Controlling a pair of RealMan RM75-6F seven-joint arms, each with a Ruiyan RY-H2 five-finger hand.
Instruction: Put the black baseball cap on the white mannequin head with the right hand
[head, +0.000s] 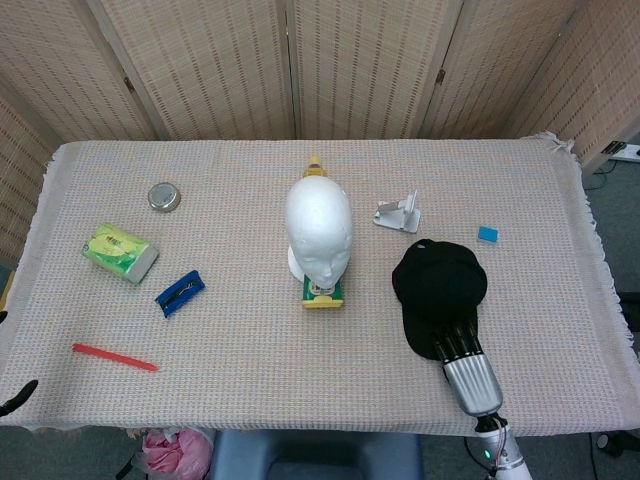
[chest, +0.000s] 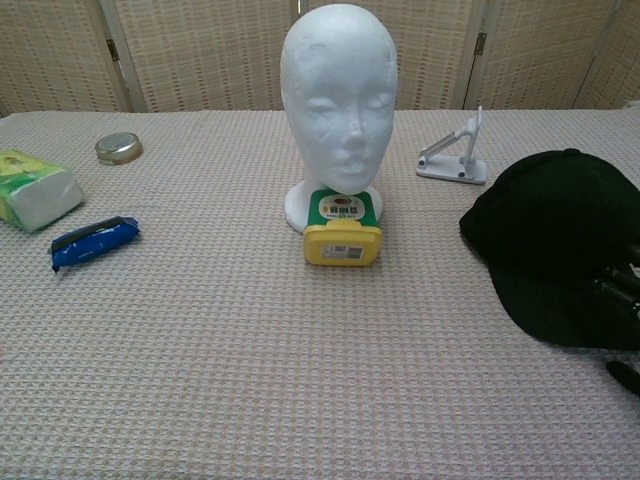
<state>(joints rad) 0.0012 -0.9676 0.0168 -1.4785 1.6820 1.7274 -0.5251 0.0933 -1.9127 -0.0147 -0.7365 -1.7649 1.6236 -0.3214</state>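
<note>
The black baseball cap (head: 438, 285) lies flat on the table to the right of the white mannequin head (head: 318, 230), its brim toward the front edge. My right hand (head: 465, 365) reaches in from the front, its straight fingers (head: 455, 340) lying over the brim. In the chest view the cap (chest: 555, 240) fills the right side, the dark fingers (chest: 620, 282) show on the brim at the frame edge, and the thumb sits lower, apart from them. The mannequin head (chest: 338, 95) stands upright at centre. Only dark fingertips of my left hand (head: 18, 394) show at the lower left corner, spread and holding nothing.
A yellow-green box (head: 322, 292) stands right in front of the mannequin's base. A white stand (head: 400, 214) and a blue block (head: 487, 234) lie behind the cap. On the left are a blue packet (head: 179, 291), a tissue pack (head: 120, 252), a metal lid (head: 164, 196) and a red pen (head: 114, 357).
</note>
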